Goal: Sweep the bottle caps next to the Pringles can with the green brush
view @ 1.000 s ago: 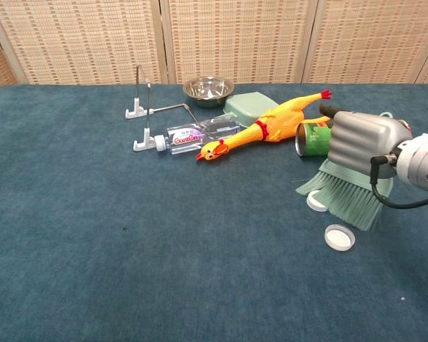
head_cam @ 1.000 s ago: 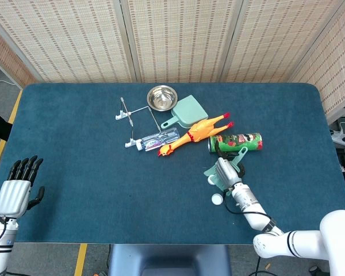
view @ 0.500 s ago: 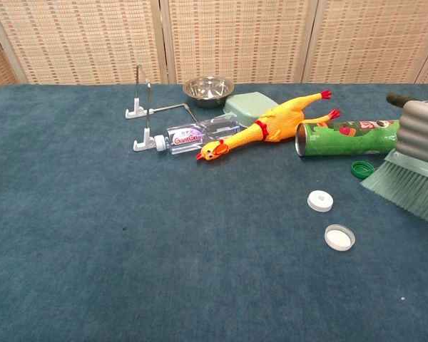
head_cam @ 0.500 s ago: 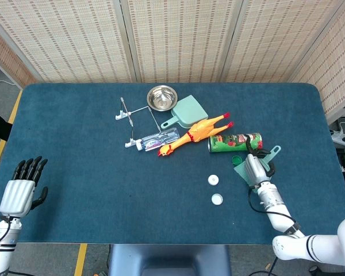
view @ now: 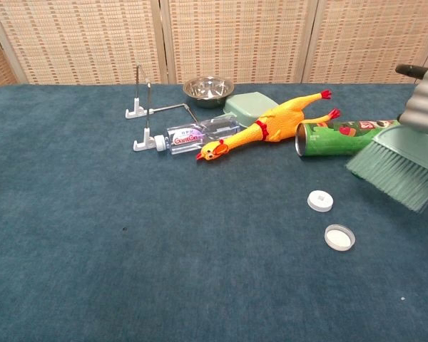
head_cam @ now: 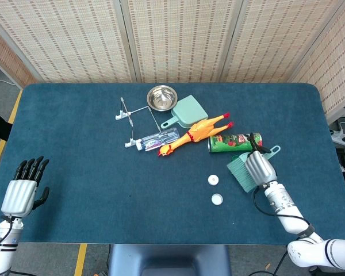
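Observation:
Two white bottle caps [head_cam: 213, 180] [head_cam: 217, 199] lie on the blue table, in front of the green Pringles can [head_cam: 236, 142] lying on its side. My right hand [head_cam: 259, 167] grips the green brush [head_cam: 240, 172] and holds it tilted just right of the caps, with the bristles off the table. In the chest view the brush [view: 396, 167] hangs to the right of the caps [view: 319, 201] [view: 339, 237] and covers the can's [view: 339, 137] right end; the right hand [view: 424, 107] is cut off by the frame edge. My left hand [head_cam: 20, 192] hovers open at the near left corner.
A yellow rubber chicken [head_cam: 195, 133] and a water bottle [head_cam: 155, 140] lie left of the can. Behind them are a green dustpan [head_cam: 185, 112], a steel bowl [head_cam: 161, 98] and a thin metal rack [head_cam: 129, 115].
The right hand swung the brush from over the caps to the right, then lifted it and brought it slightly back left. A small green cap beside the can is now hidden behind the bristles.

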You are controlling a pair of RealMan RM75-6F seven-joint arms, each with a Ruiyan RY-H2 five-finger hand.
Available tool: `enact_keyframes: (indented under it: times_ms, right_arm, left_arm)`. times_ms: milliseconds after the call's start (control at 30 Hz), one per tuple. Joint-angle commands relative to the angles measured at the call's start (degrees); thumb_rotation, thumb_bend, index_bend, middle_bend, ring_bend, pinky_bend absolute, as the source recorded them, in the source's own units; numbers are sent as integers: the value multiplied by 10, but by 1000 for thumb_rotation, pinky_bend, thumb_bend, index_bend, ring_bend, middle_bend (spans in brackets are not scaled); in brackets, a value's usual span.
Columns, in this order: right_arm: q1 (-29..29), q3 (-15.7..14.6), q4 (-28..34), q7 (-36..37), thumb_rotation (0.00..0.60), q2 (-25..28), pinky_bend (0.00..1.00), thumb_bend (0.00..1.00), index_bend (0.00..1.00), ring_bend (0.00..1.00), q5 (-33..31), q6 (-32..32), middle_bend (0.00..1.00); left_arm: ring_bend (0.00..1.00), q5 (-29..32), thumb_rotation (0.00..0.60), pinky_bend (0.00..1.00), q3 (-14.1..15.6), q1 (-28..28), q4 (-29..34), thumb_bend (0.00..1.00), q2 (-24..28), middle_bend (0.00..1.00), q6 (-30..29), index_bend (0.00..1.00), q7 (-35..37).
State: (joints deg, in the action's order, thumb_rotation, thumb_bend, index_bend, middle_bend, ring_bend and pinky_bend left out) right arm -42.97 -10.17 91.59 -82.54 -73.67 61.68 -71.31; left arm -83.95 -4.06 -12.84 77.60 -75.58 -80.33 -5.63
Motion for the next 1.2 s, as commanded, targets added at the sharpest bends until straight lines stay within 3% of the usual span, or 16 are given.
enact_keyframes:
  times_ms: [33,200,400,633,1200]
  right_arm:
    - [5,12,41,39,600,21,47,518,877,514,53,-12,840]
    - [-6,7,74,19,600,7,47,518,877,522,123,3,840]
    - [-17,-10,81,-79,600,-31,47,517,877,529,185,37,840]
    - [-10,-13,44,-148,600,-72,47,518,877,529,207,63,840]
    - [17,11,-64,-251,600,-110,47,518,877,529,204,81,840]
  left_arm:
    - [0,-1,600,69,0,2,0,449,1,0,-3,0,2]
    - [0,-3,600,69,1,3,3,449,3,0,-6,0,3]
    - [0,-6,600,69,2,3,5,448,3,0,-8,0,1]
    - [0,-9,600,69,4,6,5,448,6,0,-12,0,5]
    - [0,-1,600,69,2,4,4,448,2,0,-4,0,-4]
